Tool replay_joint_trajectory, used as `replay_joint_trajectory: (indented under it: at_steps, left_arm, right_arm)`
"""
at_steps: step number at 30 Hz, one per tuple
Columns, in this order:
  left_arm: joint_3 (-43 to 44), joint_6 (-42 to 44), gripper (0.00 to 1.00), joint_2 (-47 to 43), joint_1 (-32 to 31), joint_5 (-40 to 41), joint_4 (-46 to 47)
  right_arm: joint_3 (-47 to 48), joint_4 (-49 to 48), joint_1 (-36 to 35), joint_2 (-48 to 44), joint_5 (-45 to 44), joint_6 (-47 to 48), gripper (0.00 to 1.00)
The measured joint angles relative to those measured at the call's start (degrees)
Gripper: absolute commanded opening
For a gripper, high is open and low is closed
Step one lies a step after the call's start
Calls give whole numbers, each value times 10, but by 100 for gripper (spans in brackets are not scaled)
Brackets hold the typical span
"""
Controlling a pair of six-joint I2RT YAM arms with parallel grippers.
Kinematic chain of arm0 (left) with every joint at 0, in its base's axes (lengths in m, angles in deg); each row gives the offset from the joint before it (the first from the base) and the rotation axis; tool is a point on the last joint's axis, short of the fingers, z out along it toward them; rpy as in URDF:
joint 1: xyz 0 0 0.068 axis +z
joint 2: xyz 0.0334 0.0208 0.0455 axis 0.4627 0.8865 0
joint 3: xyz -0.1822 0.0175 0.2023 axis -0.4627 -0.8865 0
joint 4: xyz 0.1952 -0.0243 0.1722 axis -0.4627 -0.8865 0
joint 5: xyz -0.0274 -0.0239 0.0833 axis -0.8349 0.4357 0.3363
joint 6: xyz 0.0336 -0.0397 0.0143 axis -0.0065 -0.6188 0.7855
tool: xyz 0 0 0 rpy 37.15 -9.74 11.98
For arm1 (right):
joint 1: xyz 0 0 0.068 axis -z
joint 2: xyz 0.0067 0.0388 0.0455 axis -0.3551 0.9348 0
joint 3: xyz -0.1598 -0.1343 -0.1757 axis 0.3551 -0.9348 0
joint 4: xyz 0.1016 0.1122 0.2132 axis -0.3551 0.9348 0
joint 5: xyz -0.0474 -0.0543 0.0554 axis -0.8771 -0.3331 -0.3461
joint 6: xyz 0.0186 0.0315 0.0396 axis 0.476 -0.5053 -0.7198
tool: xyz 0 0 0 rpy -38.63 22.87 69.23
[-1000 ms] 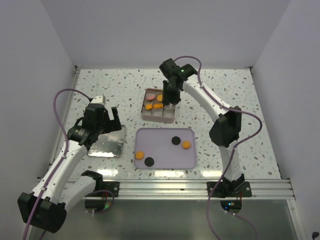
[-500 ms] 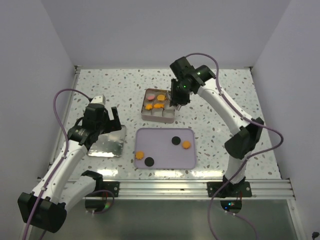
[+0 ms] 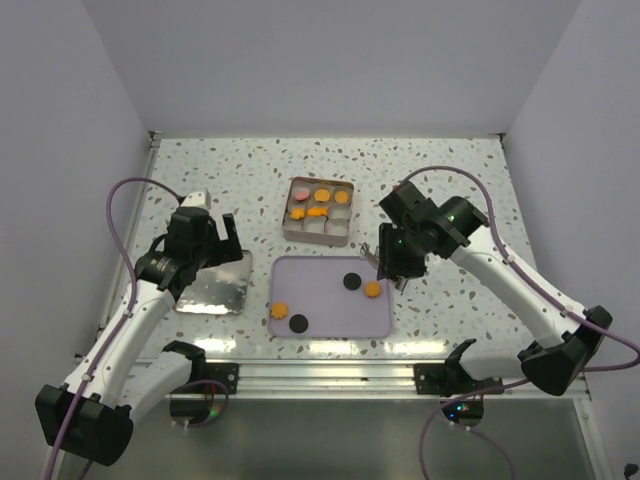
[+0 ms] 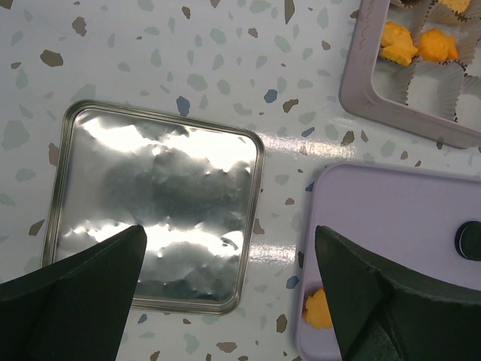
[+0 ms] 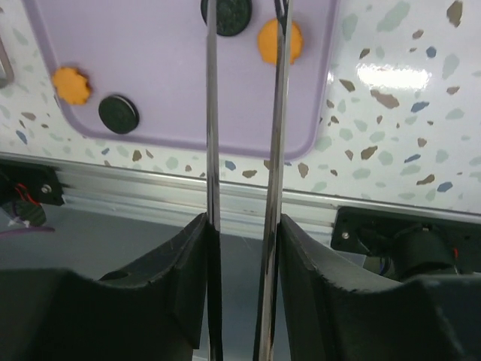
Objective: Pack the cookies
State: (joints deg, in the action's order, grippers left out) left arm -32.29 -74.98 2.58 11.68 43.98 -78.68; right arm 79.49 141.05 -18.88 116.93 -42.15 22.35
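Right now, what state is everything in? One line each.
tin, open, partly filled, near row empty
lid, off, lying flat left of the tray
tray, holding four loose cookies
cookies on tray, two orange, two black, not yet packed
cookies in tin, pink and orange, seated in compartments
left gripper, open, empty, above the lid's edge
right gripper, slightly open, empty, above the tray's right end

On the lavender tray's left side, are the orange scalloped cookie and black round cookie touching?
Apart: right wrist view shows bare lavender tray between orange cookie and black cookie.
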Motion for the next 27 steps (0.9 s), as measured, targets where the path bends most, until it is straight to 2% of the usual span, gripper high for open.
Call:
replay_joint_trajectory:
  at_steps: [8,27]
  left_arm:
    - [0,0,100,0,0,0,0]
    - [0,-2,100,-17,0,4,0]
  right_arm:
    - [-39,-3,-103,-3,-1,-52,49]
    - [-9,-5,-118,105,-12,-38,49]
